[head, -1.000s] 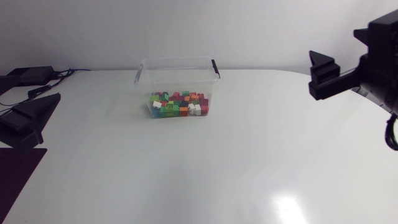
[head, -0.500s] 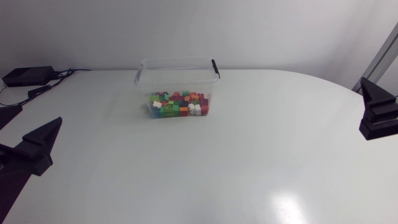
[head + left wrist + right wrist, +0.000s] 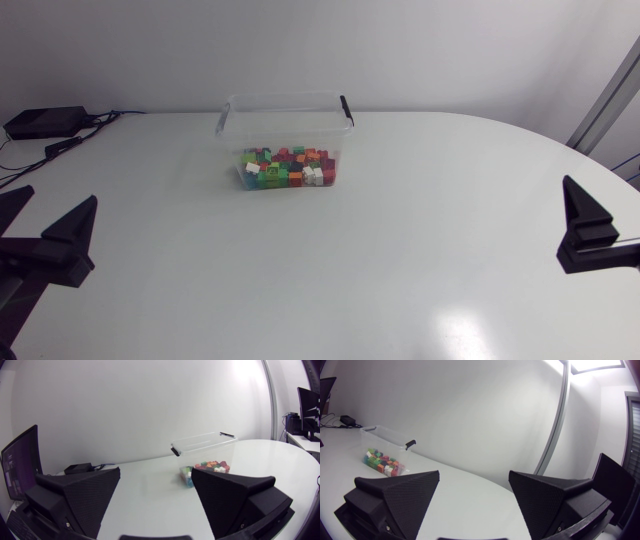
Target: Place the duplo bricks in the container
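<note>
Head view: the clear container stands toward the far side of the white worktop, near its middle, with the coloured bricks heaped inside on its floor. At the worktop's left edge the left pincer has its fingers spread wide apart. At the right edge the right pincer is spread apart too. Both are well apart from the container.

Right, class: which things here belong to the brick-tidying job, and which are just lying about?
Job: duplo bricks, clear container holding them, left hand, right hand (both open).
Lying about: black box, cables beside it.
</note>
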`<state>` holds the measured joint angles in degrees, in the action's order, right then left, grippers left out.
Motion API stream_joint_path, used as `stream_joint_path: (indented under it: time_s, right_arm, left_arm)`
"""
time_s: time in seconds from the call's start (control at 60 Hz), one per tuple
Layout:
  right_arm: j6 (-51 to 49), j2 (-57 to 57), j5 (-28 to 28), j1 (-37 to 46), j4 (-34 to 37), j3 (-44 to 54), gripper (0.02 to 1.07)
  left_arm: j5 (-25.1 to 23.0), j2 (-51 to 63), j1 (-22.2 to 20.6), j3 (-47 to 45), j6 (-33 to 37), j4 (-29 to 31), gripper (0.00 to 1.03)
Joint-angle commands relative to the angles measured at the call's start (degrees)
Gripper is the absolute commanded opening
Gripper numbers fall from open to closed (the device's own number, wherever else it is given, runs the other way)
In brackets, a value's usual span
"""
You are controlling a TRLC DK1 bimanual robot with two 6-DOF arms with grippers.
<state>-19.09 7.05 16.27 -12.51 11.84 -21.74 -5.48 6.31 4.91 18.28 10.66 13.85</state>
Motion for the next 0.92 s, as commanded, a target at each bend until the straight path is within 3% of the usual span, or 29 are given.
stream_joint_path:
  time_s: [0.0,0.617,0.9]
  right_arm:
    - [3.8,-1.2,-1.5,1.6,-1.9,3.2,1.02]
    - [19.1,-7.0,-16.3,12.5,-11.8,21.7,1.02]
    - [19.1,-7.0,-16.3,12.5,-11.8,21.7,1.02]
  left_arm:
    - [0.7,-1.1,-0.8,-2.9,-2.6,-2.1,0.99]
    - [5.5,-6.3,-4.9,-18.3,-10.7,-13.8,0.99]
    - [5.5,-6.3,-4.9,-18.3,-10.7,-13.8,0.99]
